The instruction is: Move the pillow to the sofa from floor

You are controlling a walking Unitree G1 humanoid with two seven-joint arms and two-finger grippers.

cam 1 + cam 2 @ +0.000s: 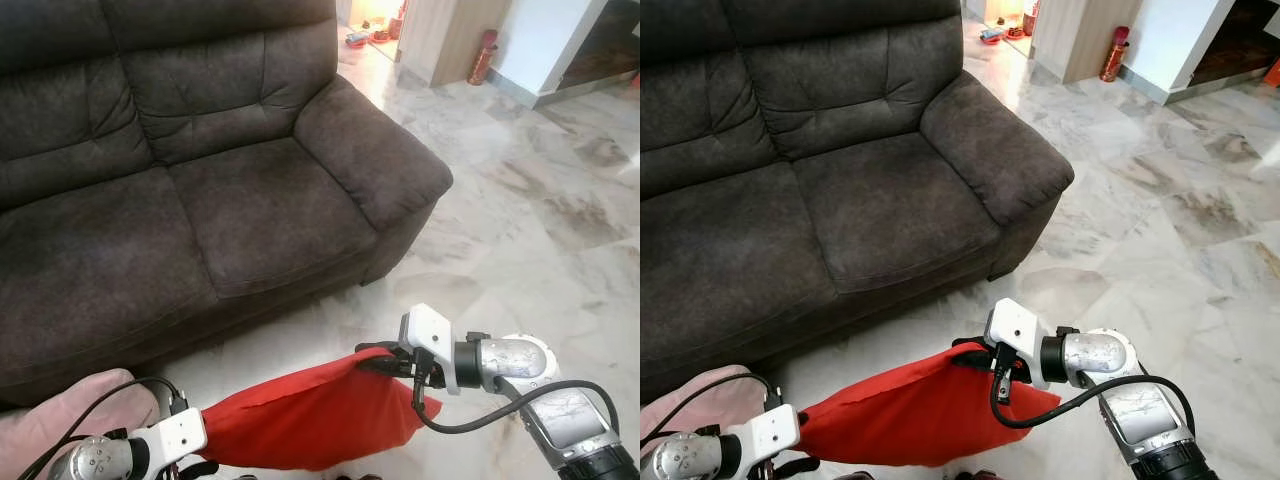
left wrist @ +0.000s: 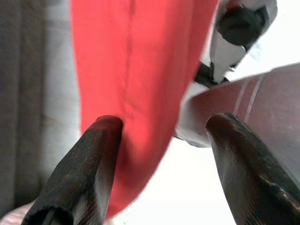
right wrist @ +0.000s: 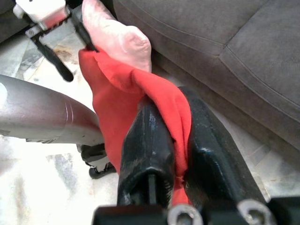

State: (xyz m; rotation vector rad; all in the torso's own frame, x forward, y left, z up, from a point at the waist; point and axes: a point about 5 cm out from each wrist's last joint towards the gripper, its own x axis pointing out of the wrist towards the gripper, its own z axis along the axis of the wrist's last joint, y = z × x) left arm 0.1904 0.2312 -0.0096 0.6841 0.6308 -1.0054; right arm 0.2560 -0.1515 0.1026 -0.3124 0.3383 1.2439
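The red pillow [image 1: 300, 420] hangs stretched between the two grippers, above the marble floor [image 1: 520, 200] and in front of the dark brown sofa [image 1: 200, 200], not touching its seat. The right gripper [image 1: 378, 360] pinches the pillow's upper corner: in the right wrist view its two black fingers [image 3: 150, 154] are closed narrowly, with a fold of red cloth squeezed between them. From that pinch the cloth runs away from the fingers and downward toward the left gripper [image 2: 161, 140], which is at the pillow's opposite, lower end. In the left wrist view one of the left gripper's fingertips [image 2: 101, 136] presses against the red fabric while the other stands well apart from it, so the fingers are spread wide and not clamped on the cloth; whether the pillow's edge rests on that one finger I cannot tell. Beyond the left gripper, on the side away from the right one, a pale pink cushion [image 1: 70, 415] lies just beside the sofa's base. The sofa's padded armrest [image 1: 370, 150] is ahead of the right gripper, well apart from it. Far beyond that armrest a red cylinder [image 1: 482, 57] stands by a wooden cabinet [image 1: 445, 35]
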